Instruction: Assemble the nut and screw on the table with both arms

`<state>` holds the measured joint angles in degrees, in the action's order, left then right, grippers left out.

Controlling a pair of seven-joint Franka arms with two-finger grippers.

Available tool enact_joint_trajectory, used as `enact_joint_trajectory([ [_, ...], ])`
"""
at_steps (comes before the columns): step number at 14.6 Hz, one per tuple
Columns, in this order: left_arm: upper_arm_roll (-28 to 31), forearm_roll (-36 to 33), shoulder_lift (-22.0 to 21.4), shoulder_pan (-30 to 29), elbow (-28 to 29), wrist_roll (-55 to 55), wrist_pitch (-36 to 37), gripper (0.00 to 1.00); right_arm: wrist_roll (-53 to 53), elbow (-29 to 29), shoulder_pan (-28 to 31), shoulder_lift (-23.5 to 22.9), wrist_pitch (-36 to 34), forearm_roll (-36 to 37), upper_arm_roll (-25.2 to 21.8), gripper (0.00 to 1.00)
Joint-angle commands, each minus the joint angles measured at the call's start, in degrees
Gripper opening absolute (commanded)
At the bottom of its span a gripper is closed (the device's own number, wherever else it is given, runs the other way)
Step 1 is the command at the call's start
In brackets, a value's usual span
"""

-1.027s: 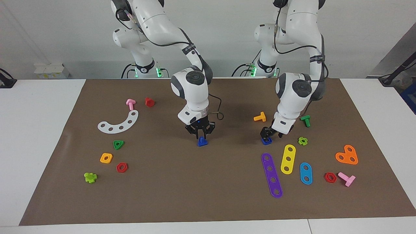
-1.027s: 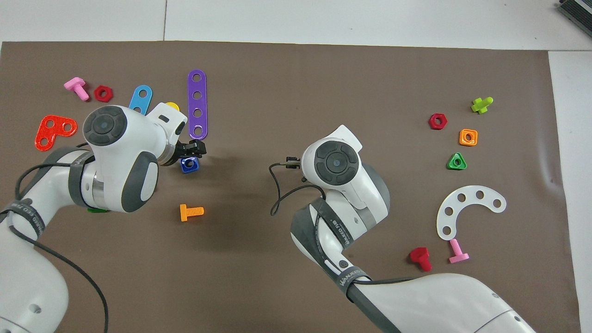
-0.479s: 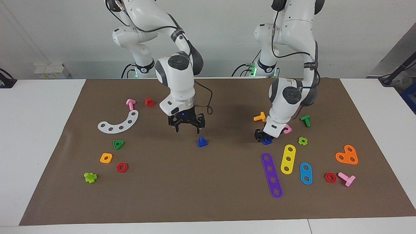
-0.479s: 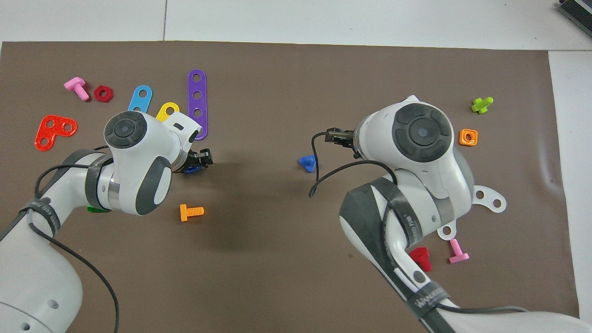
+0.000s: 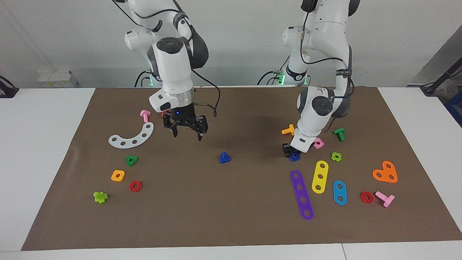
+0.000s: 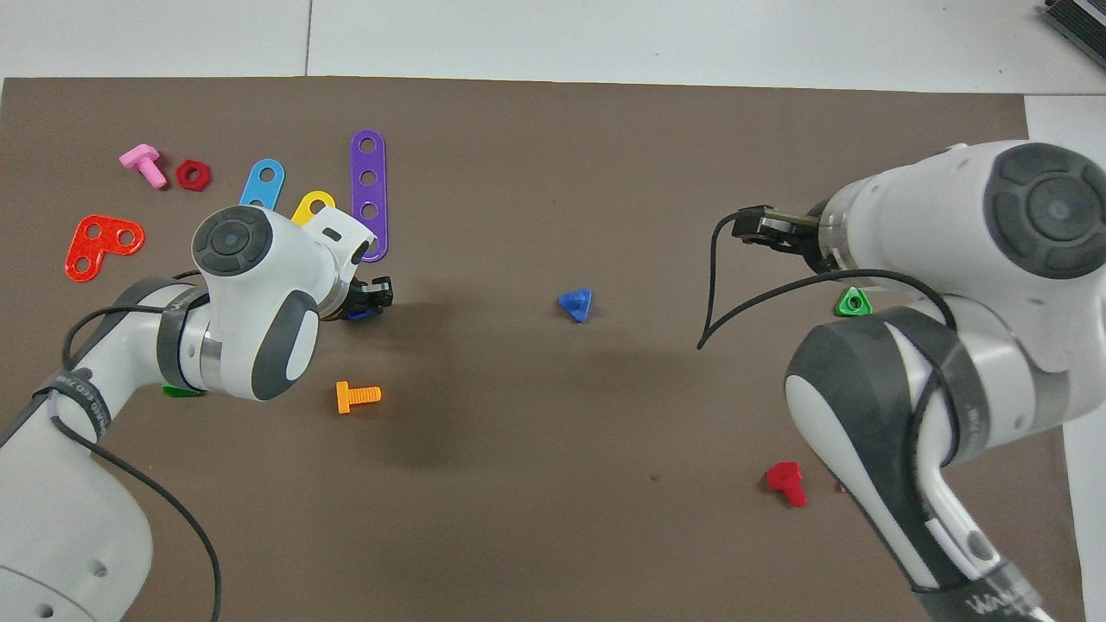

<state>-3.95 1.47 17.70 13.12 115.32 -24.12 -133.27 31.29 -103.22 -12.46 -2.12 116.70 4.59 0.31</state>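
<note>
Left hand [image 5: 291,151] clamped on nut [image 5: 294,156] for mating; right hand [image 5: 186,132] spread empty, screw [image 5: 224,157] upright on worktop [image 5: 231,216].

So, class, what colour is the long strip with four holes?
Purple strip; clearest in the facing view.

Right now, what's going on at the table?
The left pincer is down on the mat at the blue nut, its fingers around it; whether the nut has left the mat is unclear. The right pincer hangs open and empty in the air toward the right arm's end of the table. The dark-blue screw lies alone mid-mat with nothing touching it. Nut and screw are not yet joined.
</note>
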Motion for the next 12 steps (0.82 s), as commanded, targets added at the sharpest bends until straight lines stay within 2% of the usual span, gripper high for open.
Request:
enact_joint_trajectory([
  [1, 0.34, 0.20, 1.19, 1.55, -3.69, 0.12, 0.73, 0.00, -4.73, -0.76, 3.74, 2.30, -1.03, -2.90, 0.57, 1.00],
  [6, 0.34, 1.34, 2.33, 10.94, -10.28, -0.58, 4.24, 0.00, -14.23, 3.98, 9.81, 2.39, -9.28, -5.11, 0.40, 1.00],
  [10, 0.43, 6.43, 7.42, 16.76, -22.22, -5.04, 8.99, 0.00, -17.57, 8.64, 13.24, 2.04, -15.87, -5.20, 0.40, 1.00],
  [12, 0.52, 6.53, 9.19, 19.91, -24.97, -8.04, 9.26, 0.00, -18.37, 11.01, 13.86, 1.77, -18.95, -5.38, 0.48, 1.00],
])
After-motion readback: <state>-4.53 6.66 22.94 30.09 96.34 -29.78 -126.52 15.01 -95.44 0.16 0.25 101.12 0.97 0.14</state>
